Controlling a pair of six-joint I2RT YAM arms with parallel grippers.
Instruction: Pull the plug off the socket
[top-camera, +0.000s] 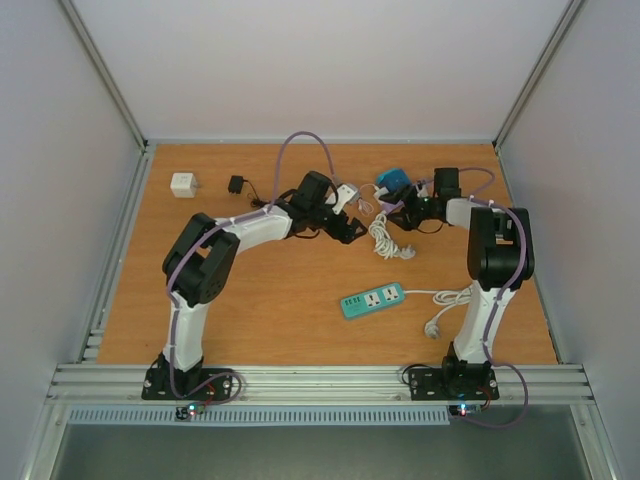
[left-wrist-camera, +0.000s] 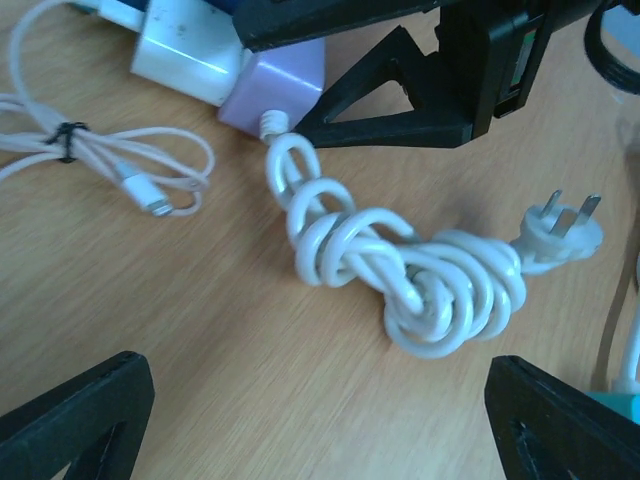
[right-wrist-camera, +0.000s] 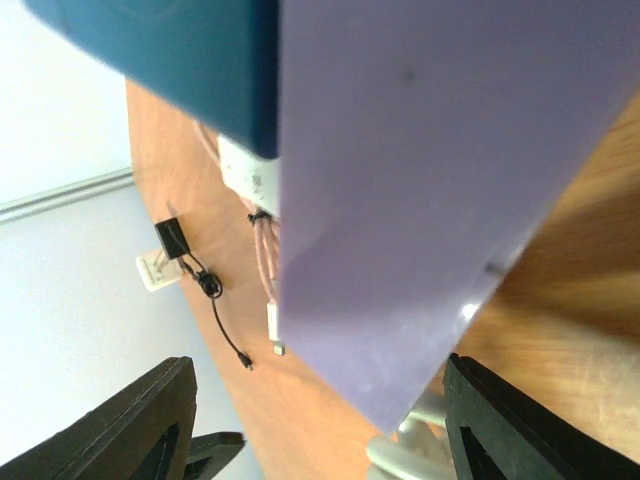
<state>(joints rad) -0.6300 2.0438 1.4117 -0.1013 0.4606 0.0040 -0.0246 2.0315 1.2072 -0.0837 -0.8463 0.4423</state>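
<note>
The socket is a lavender cube (left-wrist-camera: 278, 85) with a coiled white cord (left-wrist-camera: 420, 275) running from it. A white plug (left-wrist-camera: 185, 50) sits against its left face, apparently seated in it, and a pale cable (left-wrist-camera: 120, 165) lies beside it. My right gripper (right-wrist-camera: 330, 425) straddles the socket (right-wrist-camera: 430, 190). Its jaws are open, with bare table showing between the left finger (right-wrist-camera: 130, 425) and the cube. In the left wrist view its black fingers (left-wrist-camera: 395, 95) flank the cube. My left gripper (left-wrist-camera: 320, 430) hangs open over bare table, just short of the coil, holding nothing.
A dark blue block (top-camera: 393, 180) rests by the socket. A teal power strip (top-camera: 372, 299) with its own white cord lies near the right arm. A white cube adapter (top-camera: 184, 185) and a black charger (top-camera: 237, 184) sit at the back left. The coil ends in a loose three-pin plug (left-wrist-camera: 565, 228).
</note>
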